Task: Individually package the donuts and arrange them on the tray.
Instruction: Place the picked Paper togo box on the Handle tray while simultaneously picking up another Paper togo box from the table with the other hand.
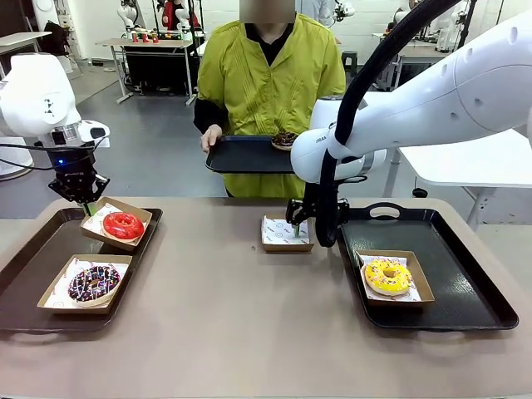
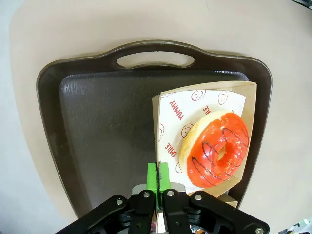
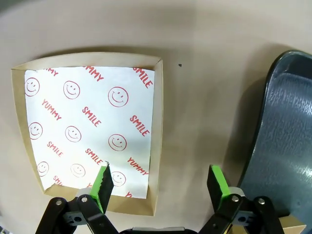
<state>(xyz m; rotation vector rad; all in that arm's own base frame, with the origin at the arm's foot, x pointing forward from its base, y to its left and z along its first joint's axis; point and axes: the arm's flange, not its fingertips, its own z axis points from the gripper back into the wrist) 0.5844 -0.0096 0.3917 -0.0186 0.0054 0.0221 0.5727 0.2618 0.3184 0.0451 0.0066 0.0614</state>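
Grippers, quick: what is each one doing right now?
Left gripper: shut on the red donut's paper box edge.
Right gripper: open, straddling the empty box's wall.

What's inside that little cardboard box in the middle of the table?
Inside the empty box lies just a white paper liner printed with red smileys, SMILE and YUMMY. No donut. The liner covers the cardboard bottom.

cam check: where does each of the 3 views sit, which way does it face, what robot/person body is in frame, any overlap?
Front: fixed between the arms, faces across the tan table to the person in a yellow-green jacket; both white arms show.
Left wrist: looks down its left gripper, pads pinching the brown paper box holding the glossy red donut.
Right wrist: looks down its open right gripper over the empty smiley-lined paper box.
Shared: front also shows both boxes.
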